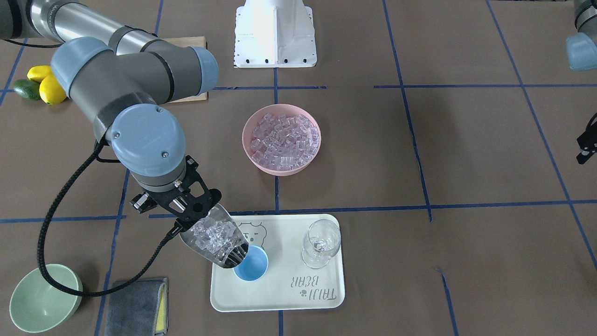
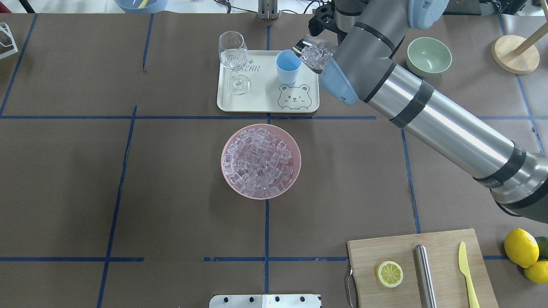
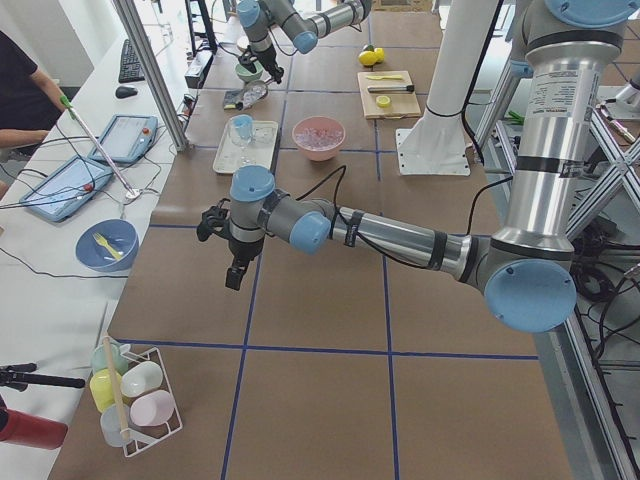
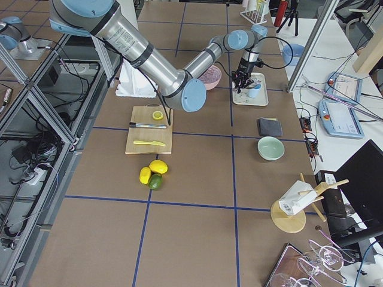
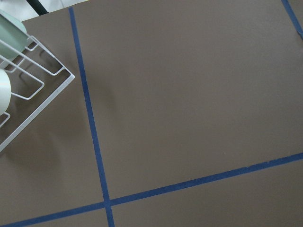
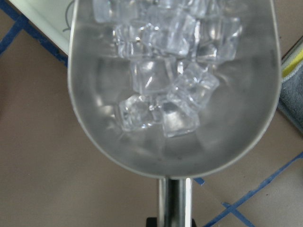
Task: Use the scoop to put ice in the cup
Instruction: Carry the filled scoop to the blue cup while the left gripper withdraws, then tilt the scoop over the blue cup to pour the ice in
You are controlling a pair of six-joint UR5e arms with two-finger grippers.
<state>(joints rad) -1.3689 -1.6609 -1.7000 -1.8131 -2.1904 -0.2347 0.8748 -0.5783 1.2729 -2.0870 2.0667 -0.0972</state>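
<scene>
My right gripper (image 1: 187, 213) is shut on the thin handle of the steel scoop (image 1: 227, 255), which shows close up in the right wrist view (image 6: 142, 156). The scoop holds several clear ice cubes (image 1: 213, 234) (image 6: 165, 80) and tilts down, with its lip over the near rim of the light-blue cup (image 1: 254, 269) (image 2: 287, 66). Only blue shows inside the cup. More ice (image 1: 284, 140) fills the pink bowl (image 2: 223, 160) mid-table. My left gripper (image 3: 233, 272) hangs over bare table at the far left end. It is open.
The cup stands on a cream tray (image 1: 280, 296) beside a clear wine glass (image 1: 321, 242). A pale green bowl (image 1: 42, 298) and a grey cloth (image 1: 135, 308) lie near the right arm. A cutting board (image 2: 445, 256) with a lemon half, a steel cylinder and a knife, and lemons (image 2: 520, 247), lie at the near right.
</scene>
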